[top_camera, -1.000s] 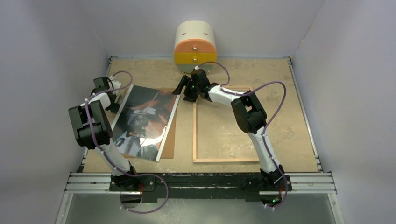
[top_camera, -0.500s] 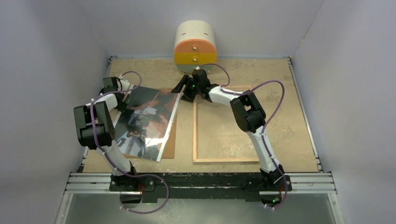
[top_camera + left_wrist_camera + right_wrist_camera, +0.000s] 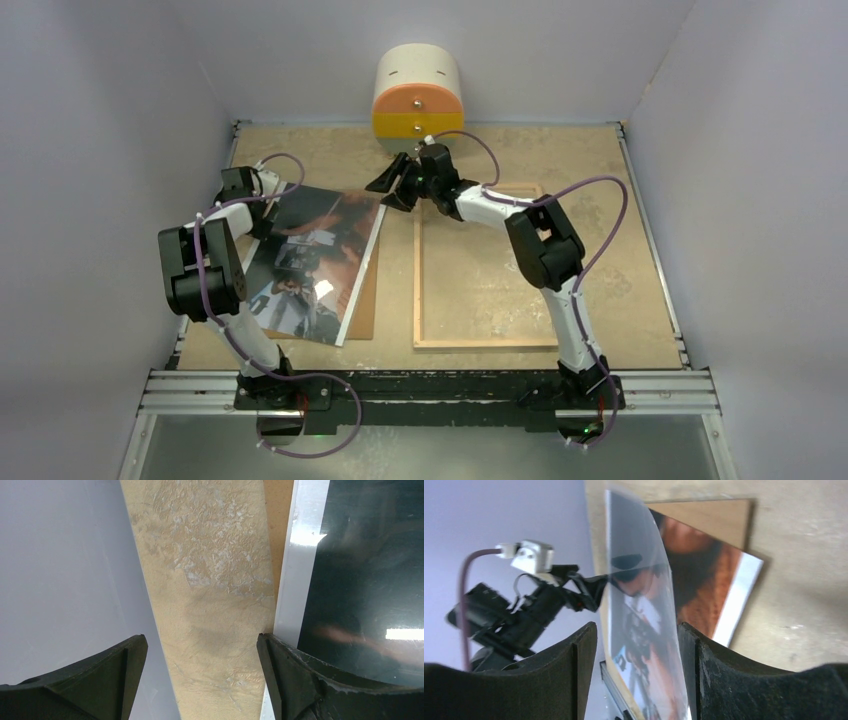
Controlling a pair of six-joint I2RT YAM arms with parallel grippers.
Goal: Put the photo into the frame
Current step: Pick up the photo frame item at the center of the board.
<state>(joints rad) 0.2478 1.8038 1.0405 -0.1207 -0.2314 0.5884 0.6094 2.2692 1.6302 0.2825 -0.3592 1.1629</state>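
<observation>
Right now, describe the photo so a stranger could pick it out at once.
Look at the left half of the table, left of the empty wood-coloured frame. The photo is the glossy dark print with a white border, sitting over a plain brown board.

Left side's tight: only a thin strip of bare bench btwn the side wall and the edge of the photo, and my left pincer straddles it, jaws wide. At the far end the small chest of drawers stands just beyond the right pincer. Narrow lane btwn backing board and frame. Roomy bench right of the frame, twd the other wall.
</observation>
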